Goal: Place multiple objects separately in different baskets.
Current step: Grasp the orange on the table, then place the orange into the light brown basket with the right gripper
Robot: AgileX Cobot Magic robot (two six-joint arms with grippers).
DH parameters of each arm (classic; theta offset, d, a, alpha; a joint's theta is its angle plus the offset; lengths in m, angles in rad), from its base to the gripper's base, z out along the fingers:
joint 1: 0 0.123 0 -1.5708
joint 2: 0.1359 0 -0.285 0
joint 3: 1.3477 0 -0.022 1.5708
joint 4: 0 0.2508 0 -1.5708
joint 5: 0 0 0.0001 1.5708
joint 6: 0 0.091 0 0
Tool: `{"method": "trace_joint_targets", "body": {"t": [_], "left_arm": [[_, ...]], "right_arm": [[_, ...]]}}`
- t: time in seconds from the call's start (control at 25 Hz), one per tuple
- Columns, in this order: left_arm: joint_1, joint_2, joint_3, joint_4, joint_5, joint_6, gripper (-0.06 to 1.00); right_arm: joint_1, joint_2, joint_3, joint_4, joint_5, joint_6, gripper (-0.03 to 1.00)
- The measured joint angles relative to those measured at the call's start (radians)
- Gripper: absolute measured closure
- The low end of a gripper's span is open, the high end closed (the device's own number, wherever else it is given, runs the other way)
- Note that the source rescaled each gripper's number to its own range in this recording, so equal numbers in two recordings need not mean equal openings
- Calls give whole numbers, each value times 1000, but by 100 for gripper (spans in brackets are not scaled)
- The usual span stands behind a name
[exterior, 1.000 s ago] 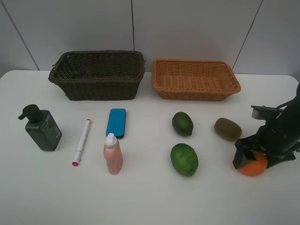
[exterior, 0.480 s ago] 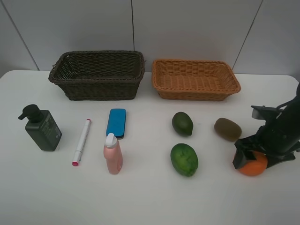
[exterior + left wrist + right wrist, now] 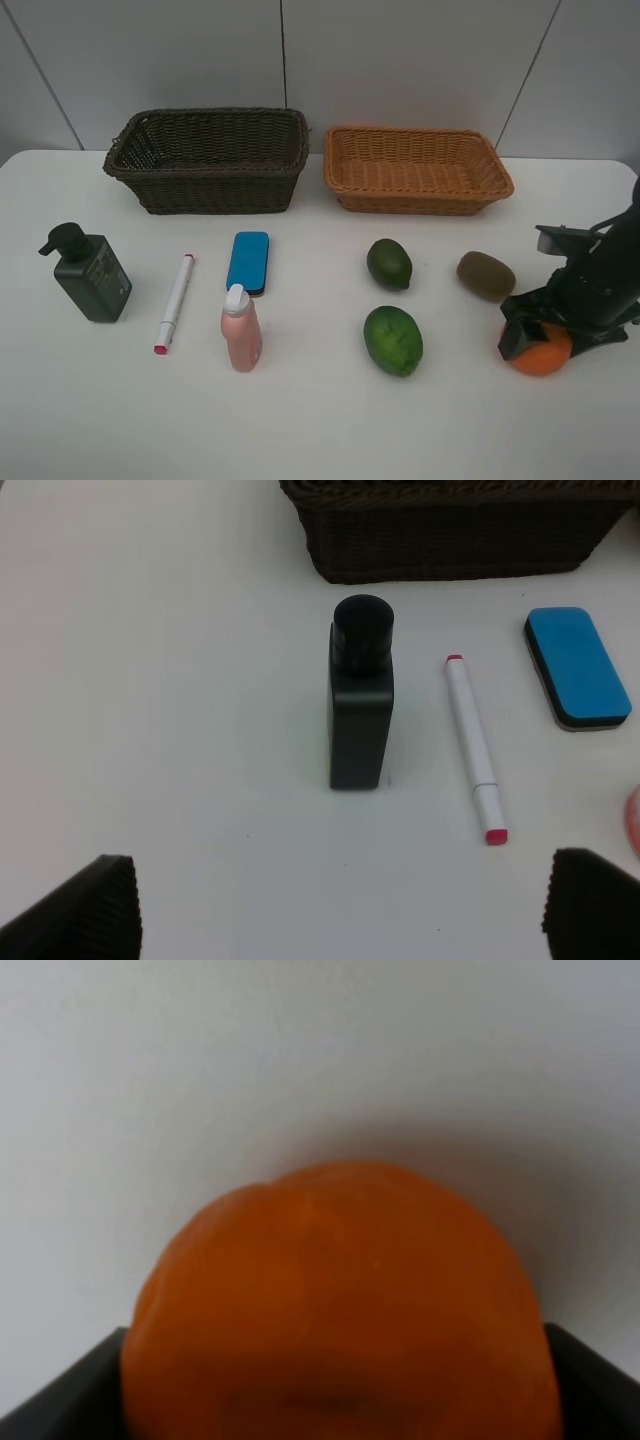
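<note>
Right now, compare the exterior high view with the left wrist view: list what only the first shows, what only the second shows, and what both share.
Only exterior high: the light basket, two green fruits, kiwi, and the right gripper straddling the orange. Only left wrist: the left gripper, open. Both: dark basket, pump bottle, marker, blue eraser, a sliver of the pink bottle, and the white table.

A smooth white table (image 3: 300,430) runs up to a wall (image 3: 400,60) of pale grey panels. Thin dark seams (image 3: 283,55) split the panels, and even light leaves only soft shadows
</note>
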Motion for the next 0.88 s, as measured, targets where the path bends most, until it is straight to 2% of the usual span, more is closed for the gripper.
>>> {"method": "trace_joint_targets", "body": {"t": [0.24,0.44,0.64,0.88], "left_arm": [[0,0,0,0,0,0,-6],[0,0,0,0,0,0,-6],[0,0,0,0,0,0,-6],[0,0,0,0,0,0,-6]], "right_arm": [[0,0,-4,0,4,1,21],[0,-41,-78,1,70,2,21],[0,-140,-231,0,146,4,21],[0,-177,-442,-9,164,4,21]]}}
